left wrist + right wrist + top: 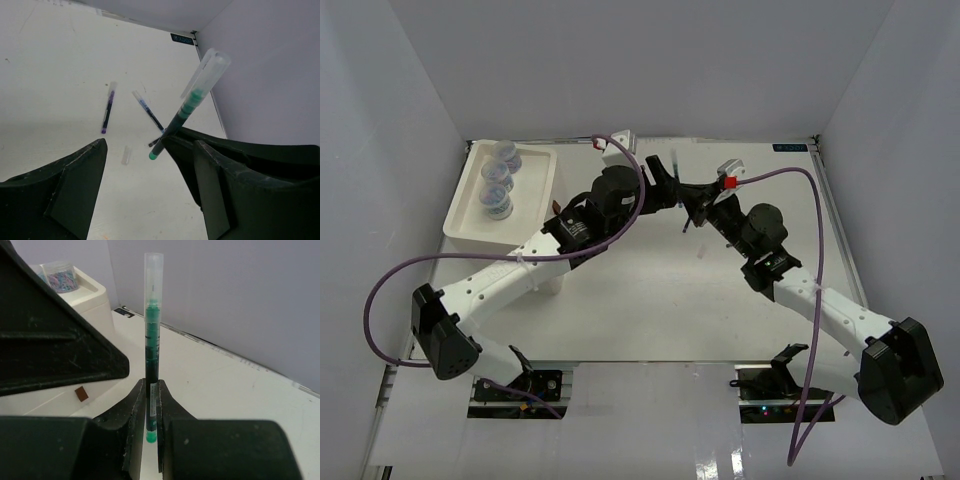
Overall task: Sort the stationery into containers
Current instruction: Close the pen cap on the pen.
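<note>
A green pen [151,335] with a clear cap stands upright in my right gripper [152,386], which is shut on its lower barrel. In the left wrist view the same green pen [192,102] slants up beside the right finger, its green end poking into the gap. My left gripper [147,160] is open and holds nothing. The two grippers meet mid-table, left gripper [665,178] next to right gripper [692,210]. The white box [548,190] at the back left has three clear jars [498,180] in its top tray. Three jars show on the box [92,295].
Two pens lie on the table beyond the left gripper: a dark purple-tipped one [107,114] and a dark blue one [149,114]. A small clear cap [126,155] lies nearer. A brown drawer knob [81,394] shows on the box front. White walls enclose the table.
</note>
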You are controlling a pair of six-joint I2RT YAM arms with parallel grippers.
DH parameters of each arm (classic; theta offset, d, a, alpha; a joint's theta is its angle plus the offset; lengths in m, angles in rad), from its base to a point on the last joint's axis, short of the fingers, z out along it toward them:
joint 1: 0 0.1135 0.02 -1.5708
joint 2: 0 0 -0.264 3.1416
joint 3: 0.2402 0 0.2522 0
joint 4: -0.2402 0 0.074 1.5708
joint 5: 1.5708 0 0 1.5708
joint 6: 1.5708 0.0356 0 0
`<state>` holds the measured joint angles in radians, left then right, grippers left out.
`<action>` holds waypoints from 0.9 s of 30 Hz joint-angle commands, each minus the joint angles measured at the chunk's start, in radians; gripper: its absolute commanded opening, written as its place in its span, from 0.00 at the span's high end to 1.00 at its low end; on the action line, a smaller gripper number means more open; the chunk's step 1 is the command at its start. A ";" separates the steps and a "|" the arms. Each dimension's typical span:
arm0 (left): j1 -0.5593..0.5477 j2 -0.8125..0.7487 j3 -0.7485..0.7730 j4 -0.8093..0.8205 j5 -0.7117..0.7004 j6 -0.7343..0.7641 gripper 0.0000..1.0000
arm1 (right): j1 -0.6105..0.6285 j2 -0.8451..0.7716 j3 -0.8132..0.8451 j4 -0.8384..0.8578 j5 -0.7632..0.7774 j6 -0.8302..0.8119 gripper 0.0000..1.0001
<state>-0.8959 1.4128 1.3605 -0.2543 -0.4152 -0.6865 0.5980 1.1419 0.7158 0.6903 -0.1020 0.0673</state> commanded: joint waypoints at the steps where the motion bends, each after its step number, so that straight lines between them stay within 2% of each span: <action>1: 0.003 0.009 0.089 0.001 -0.042 0.024 0.20 | 0.009 0.004 0.008 0.025 0.087 -0.063 0.92; 3: 0.003 0.024 0.112 0.009 -0.057 0.025 0.20 | 0.013 0.013 0.007 0.034 0.143 -0.063 0.92; 12: 0.003 0.113 0.209 0.062 -0.111 0.064 0.23 | 0.022 0.047 -0.006 0.090 0.202 -0.130 0.92; 27: 0.003 0.275 0.368 0.072 -0.177 0.128 0.35 | 0.026 0.051 -0.024 0.115 0.203 -0.150 0.92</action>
<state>-0.8959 1.6901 1.6787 -0.1871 -0.5674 -0.5793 0.6178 1.1931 0.7025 0.7315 0.0799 -0.0635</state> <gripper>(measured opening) 0.661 0.142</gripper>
